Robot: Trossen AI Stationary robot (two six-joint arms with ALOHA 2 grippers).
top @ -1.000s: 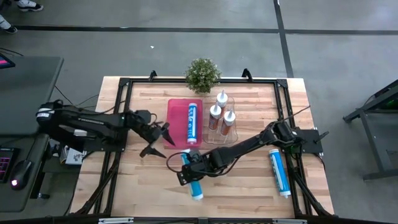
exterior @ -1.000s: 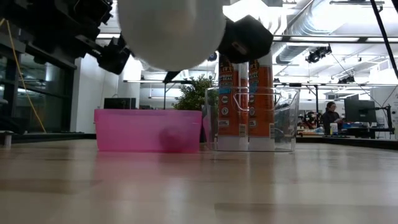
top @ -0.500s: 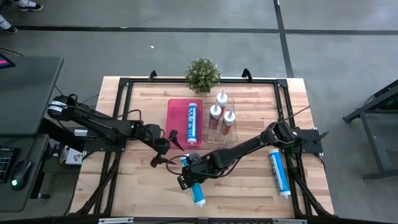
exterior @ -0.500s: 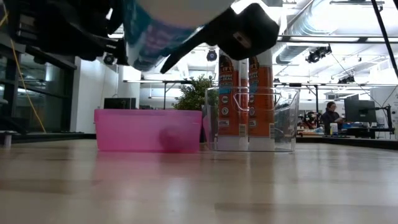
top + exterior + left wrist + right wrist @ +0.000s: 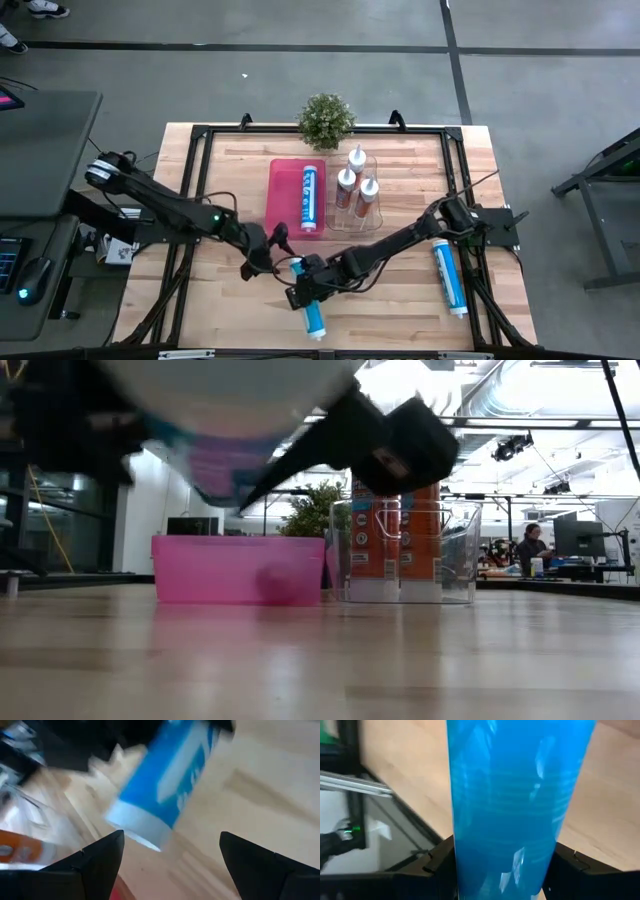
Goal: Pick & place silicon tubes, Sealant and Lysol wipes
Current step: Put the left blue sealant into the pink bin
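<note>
On the wooden table [image 5: 400, 300], right pincer [image 5: 303, 291] clamps blue tube [image 5: 311, 312], label unreadable; left pincer [image 5: 268, 250] apart.

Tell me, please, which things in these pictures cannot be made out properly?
- Blue tube: right wrist view, label unreadable, ends cut off by the edges.
- Held tube's white end: low view, blurred against the lens.
- Pink tray: low view, contents hidden by its wall.

Left pincer [image 5: 268, 252] gapes wide near table centre; right pincer [image 5: 303, 290], just beside it, grips something.
</note>
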